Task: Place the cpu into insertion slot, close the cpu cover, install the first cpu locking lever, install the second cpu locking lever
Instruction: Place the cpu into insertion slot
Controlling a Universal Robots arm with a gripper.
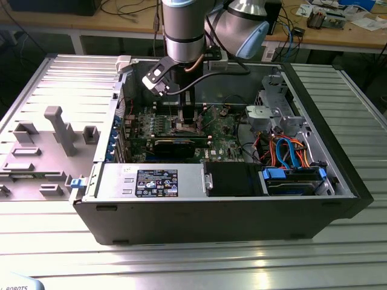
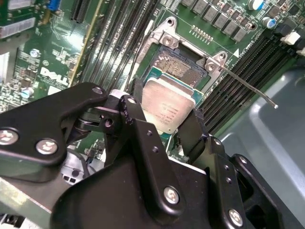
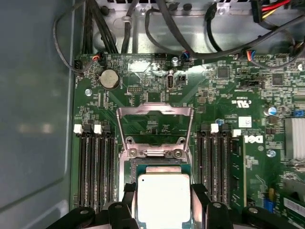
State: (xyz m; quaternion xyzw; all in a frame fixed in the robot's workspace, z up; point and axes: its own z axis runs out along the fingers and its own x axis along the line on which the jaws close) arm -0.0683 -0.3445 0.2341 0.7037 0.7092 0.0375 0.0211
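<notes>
My gripper [image 2: 164, 118] is shut on the cpu [image 2: 167, 106], a flat square chip with a dull metal face, with one black finger on each of two opposite edges. The chip hangs just over the insertion slot [image 2: 180, 67], whose bare contact field shows past the chip's far edge. In the first wrist view the cpu [image 3: 163, 196] sits between the fingers [image 3: 128, 202], and the cpu cover [image 3: 155, 111] stands swung open beyond the socket. A thin locking lever [image 2: 248, 86] sticks out free to one side. In the exterior view the gripper [image 1: 184, 119] reaches down into the open computer case.
Long memory slots [image 3: 95, 167] flank the socket on both sides. A black card [image 1: 175, 147] crosses the green motherboard [image 1: 227, 130]. Cables [image 3: 167, 28] run along the case wall. The drive bay with orange and blue cables [image 1: 290, 154] is on the exterior view's right.
</notes>
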